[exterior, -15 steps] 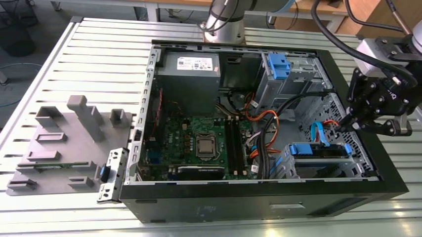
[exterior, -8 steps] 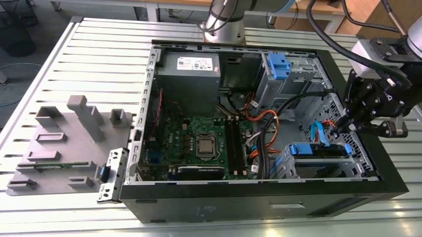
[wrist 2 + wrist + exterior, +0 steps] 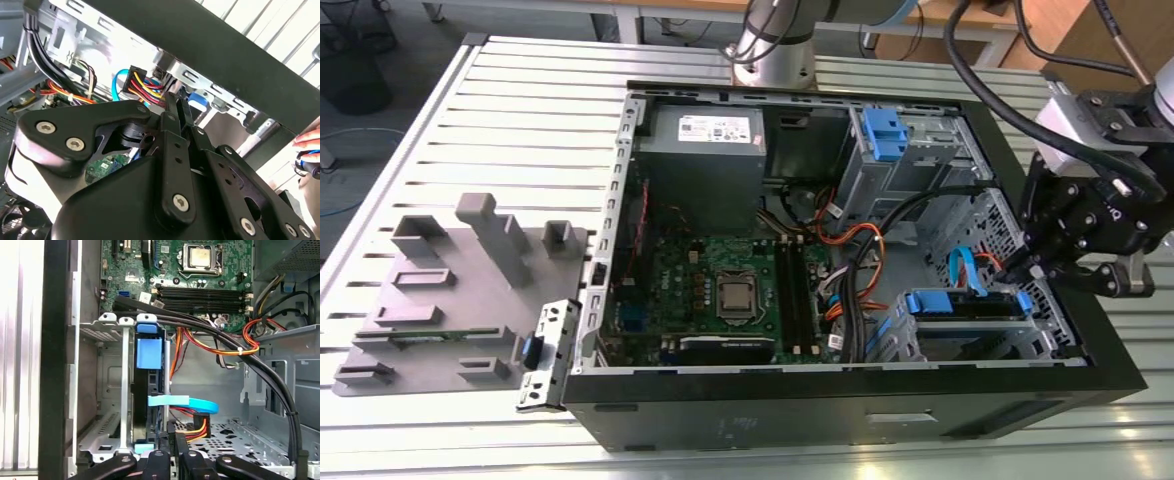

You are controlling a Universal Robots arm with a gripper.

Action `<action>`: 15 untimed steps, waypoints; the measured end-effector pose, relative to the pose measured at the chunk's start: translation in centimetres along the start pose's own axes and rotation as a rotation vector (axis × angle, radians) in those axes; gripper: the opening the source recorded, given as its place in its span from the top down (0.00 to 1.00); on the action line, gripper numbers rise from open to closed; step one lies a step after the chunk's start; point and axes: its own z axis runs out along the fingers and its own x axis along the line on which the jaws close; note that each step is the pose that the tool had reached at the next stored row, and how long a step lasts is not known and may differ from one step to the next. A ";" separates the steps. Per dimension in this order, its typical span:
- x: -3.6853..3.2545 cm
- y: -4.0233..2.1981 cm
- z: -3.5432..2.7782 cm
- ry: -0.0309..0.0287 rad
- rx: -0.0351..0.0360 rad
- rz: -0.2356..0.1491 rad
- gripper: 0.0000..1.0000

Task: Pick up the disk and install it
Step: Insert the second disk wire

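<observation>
Finds the disk standing on edge inside the drive cage, left of centre in the first wrist view, blue handle at the cage mouth. Reckons pick-up and insertion done; cannot tell whether latched or cabled. Sees the hand clenched on nothing, centre of the second wrist view, tips near the yellow-and-red power plug.

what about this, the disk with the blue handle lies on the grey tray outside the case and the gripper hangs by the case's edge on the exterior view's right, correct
Not quite. The disk is not on the grey tray: it stands in the drive cage inside the case, as the first wrist view shows. The gripper does hang by the case's edge on the exterior view's right.
</observation>
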 end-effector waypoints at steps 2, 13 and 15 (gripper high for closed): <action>0.30 0.13 -0.02 0.0001 0.0003 0.000 0.84; 1.63 0.42 -0.04 0.0000 0.0003 0.000 0.84; 1.69 0.43 0.07 -0.0001 0.0003 0.000 0.84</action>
